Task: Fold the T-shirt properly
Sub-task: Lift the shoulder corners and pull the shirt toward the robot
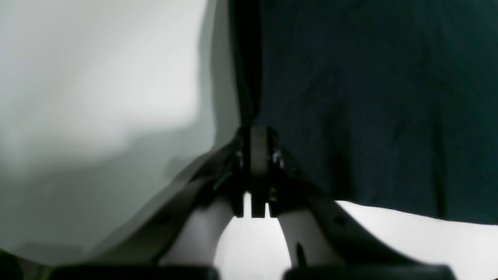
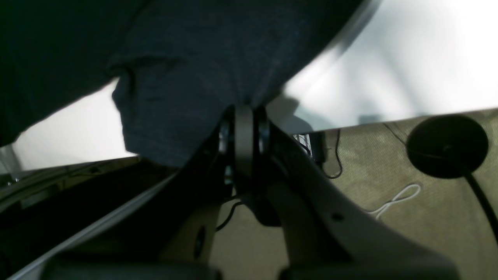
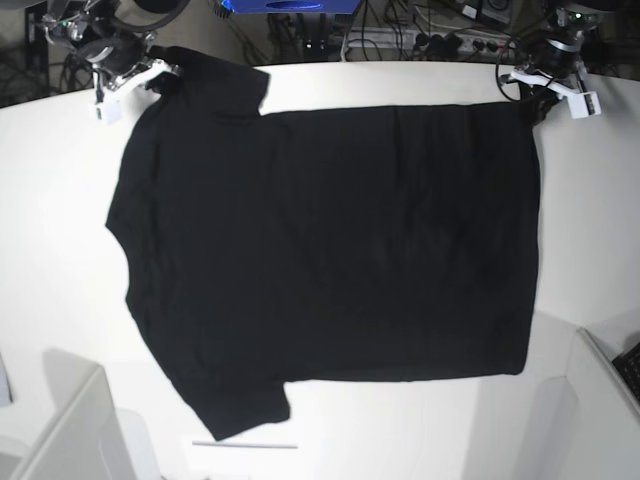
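Table (image 3: 60, 250): I see bare white surface on every side of the cloth. The widest strips are on the base view's left and along its near edge; the far edge is close behind both arms.

T-shirt (image 3: 330, 250): spread flat, plain black side up, filling most of the table. Collar end lies to the base view's left, hem to its right. One sleeve points to the far left corner, the other to the near edge. The hem runs straight down the right side, with clear table beyond it.

Left gripper (image 1: 256, 155): at the far right corner of the base view, right at the hem's far corner. Through my left wrist camera the jaws are pressed together with a fold of T-shirt (image 1: 369, 97) rising out of them.

Right gripper (image 2: 244, 136): at the far left corner, on the far sleeve, beside the table edge. Jaws are closed, pinching the T-shirt (image 2: 186, 77) sleeve cloth; floor and cables show beyond.
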Robot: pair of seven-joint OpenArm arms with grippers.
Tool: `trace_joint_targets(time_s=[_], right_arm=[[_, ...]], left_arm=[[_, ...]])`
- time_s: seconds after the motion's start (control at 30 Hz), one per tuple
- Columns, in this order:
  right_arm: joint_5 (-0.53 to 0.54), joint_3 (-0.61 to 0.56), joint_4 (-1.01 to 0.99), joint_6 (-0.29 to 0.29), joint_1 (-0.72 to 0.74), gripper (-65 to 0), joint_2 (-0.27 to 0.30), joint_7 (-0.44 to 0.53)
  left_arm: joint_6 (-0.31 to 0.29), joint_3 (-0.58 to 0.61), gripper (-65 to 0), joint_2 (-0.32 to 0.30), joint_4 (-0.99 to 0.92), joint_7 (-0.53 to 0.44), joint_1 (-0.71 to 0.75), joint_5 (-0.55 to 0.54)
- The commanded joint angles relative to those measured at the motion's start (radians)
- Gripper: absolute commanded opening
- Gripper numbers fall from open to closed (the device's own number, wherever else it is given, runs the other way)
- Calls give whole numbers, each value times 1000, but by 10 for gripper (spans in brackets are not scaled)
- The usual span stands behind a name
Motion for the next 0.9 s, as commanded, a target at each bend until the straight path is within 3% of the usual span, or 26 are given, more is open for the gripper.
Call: trace_joint_targets(time_s=[0.0, 0.33, 0.87], right_arm=[[27, 7, 19, 6, -15, -650, 5, 7], [41, -1, 21, 6, -30, -650, 5, 5], [43, -1, 65, 6, 62, -650, 12, 5]], left_arm=[[-2, -27, -650, -12, 33, -25, 22, -9], [-2, -53, -650, -13, 133, -23, 94, -11], [4, -43, -650, -6, 202, -23, 69, -12]])
